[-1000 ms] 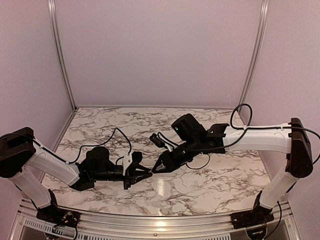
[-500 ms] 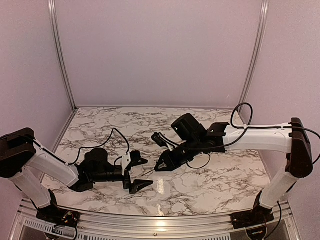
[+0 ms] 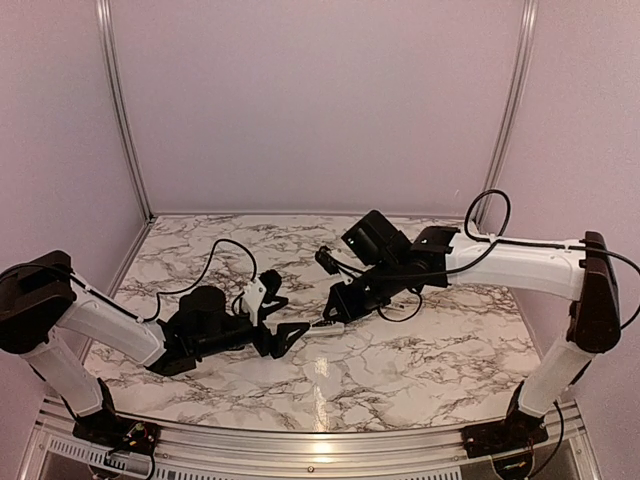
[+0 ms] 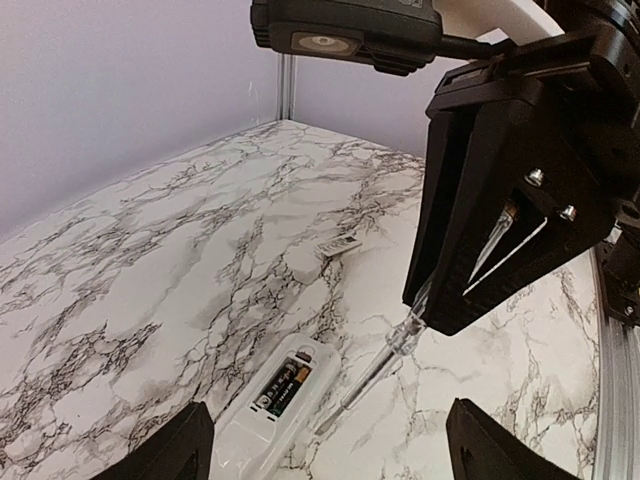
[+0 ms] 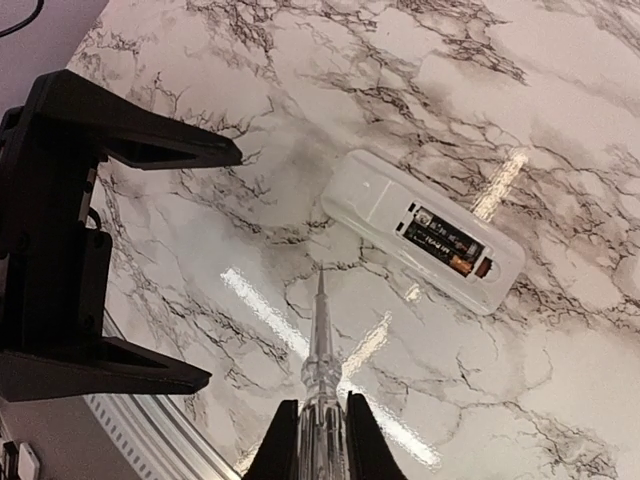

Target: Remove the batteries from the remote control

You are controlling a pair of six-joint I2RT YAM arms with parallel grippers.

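Note:
The white remote control [image 4: 262, 412] lies on the marble with its back up and its battery bay uncovered. The dark batteries [image 4: 281, 388] sit inside the bay, one showing a copper-coloured end. My left gripper [image 4: 335, 455] is open, its fingers well above the table, short of the remote and not touching it. My right gripper [image 5: 320, 445] is shut on a clear-handled screwdriver [image 5: 321, 345]. The tip hangs well above the table, a little short of the remote control [image 5: 420, 228] and its batteries [image 5: 443, 238]. From the top view the remote control [image 3: 325, 327] lies between the left gripper [image 3: 285, 318] and right gripper [image 3: 335, 310].
A thin pale flat strip [image 4: 337, 245] lies on the marble beyond the remote. The left gripper [image 5: 225, 267] fills the left side of the right wrist view. The table's metal front rail [image 5: 170, 440] runs close behind it.
My left gripper has gone from shut to open and shifted forward. The right arm drew back to the right with the screwdriver.

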